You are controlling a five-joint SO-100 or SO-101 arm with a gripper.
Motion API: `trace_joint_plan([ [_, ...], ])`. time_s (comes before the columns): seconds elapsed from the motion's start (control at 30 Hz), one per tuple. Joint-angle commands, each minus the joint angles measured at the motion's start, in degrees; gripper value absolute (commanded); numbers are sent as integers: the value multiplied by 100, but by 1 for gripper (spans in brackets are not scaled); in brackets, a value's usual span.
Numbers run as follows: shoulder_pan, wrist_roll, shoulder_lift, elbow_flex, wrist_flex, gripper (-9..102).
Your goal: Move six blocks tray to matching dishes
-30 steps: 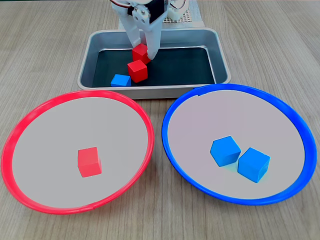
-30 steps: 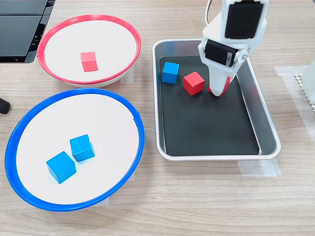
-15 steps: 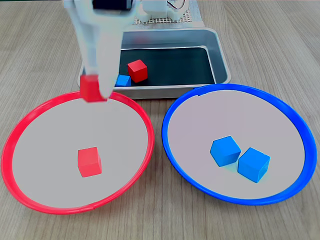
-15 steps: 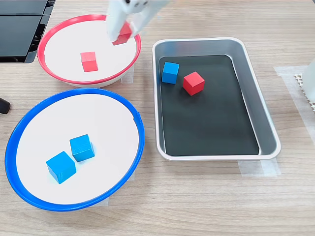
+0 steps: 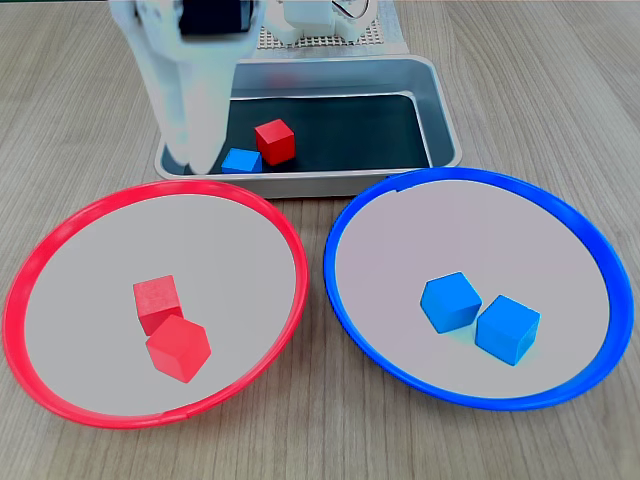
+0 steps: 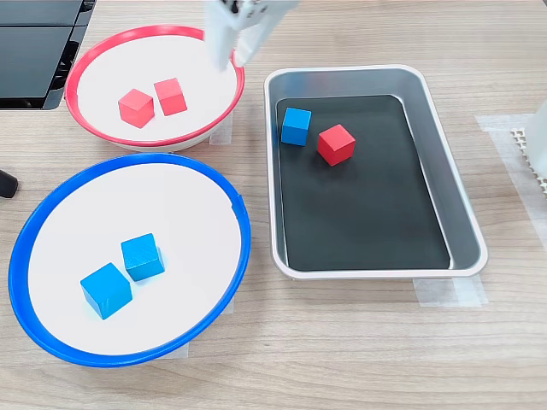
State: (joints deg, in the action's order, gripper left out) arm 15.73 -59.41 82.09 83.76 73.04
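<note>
My white gripper (image 5: 192, 160) (image 6: 231, 58) hangs open and holds nothing, above the edge of the red-rimmed dish (image 5: 60, 235) (image 6: 85, 55) nearest the tray. Two red blocks (image 5: 157, 303) (image 5: 178, 347) lie touching inside that dish, seen in the other fixed view as a pair (image 6: 171, 96) (image 6: 136, 108). The blue-rimmed dish (image 5: 350, 215) (image 6: 34, 213) holds two blue blocks (image 5: 451, 301) (image 5: 507, 328). In the silver tray (image 5: 440, 110) (image 6: 461, 205) sit one red block (image 5: 275, 141) (image 6: 336, 144) and one blue block (image 5: 241, 161) (image 6: 296, 125).
The arm's white perforated base (image 5: 330, 35) (image 6: 534, 145) stands behind the tray. A black flat object (image 6: 34, 43) lies beside the red-rimmed dish. Tape (image 6: 449, 290) holds the tray's corner to the wooden table.
The gripper lifted a red block out of the tray, carried it over the red-rimmed dish and let it go. It landed against the other red block, which shifted. The gripper has drawn back toward the tray.
</note>
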Motion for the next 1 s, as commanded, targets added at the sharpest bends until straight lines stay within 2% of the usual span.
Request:
trace_joint_plan([
  [0.0,35,-712,853,457,1037,1],
  [0.13,62,-756,1494,1477,1160,10],
  [0.23,-44,-369,1767,2224,773,17],
  [0.33,-132,88,1775,2900,-44,23],
  [0.5,-132,141,1617,3560,-949,22],
  [0.63,-132,9,1529,3753,-1116,17],
  [0.7,-158,-26,1529,3762,-1125,11],
  [0.73,-220,-97,1521,3727,-1107,2],
  [0.83,-281,-149,1573,3313,-606,0],
  [0.97,-457,-255,1591,1811,756,0],
])
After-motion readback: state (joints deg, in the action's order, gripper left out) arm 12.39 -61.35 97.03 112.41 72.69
